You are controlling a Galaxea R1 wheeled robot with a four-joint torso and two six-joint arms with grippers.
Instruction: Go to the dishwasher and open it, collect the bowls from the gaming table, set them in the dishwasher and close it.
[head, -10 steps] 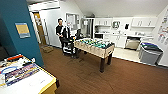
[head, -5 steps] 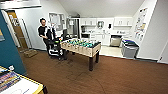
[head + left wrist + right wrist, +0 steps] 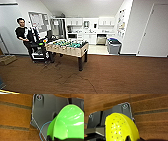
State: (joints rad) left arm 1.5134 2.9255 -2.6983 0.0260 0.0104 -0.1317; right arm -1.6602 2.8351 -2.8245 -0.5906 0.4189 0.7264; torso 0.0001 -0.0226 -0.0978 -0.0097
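A bright green bowl [image 3: 67, 122] is showing large in the left wrist view, standing on its edge in front of the robot's dark plate, with the brown wooden floor [image 3: 15, 115] behind it. The dark part of the left gripper is sitting at the bowl's rim, so the bowl seems to be held there, but I cannot tell how the jaws are standing. Nothing is lying inside the green bowl.

In the right wrist view a yellow-green bowl [image 3: 121, 127] with many small holes is also standing close to the camera, above the same wooden floor. A dark finger is touching its rim, yet I cannot tell if the jaws are clamped on it.

In the head view a foosball table [image 3: 68, 47] is standing on the floor, and a person [image 3: 25, 37] is standing beside it. Behind, the white kitchen cabinets [image 3: 87, 30] are lining the back wall, and a grey bin [image 3: 114, 46] with a dark lid is standing near them.
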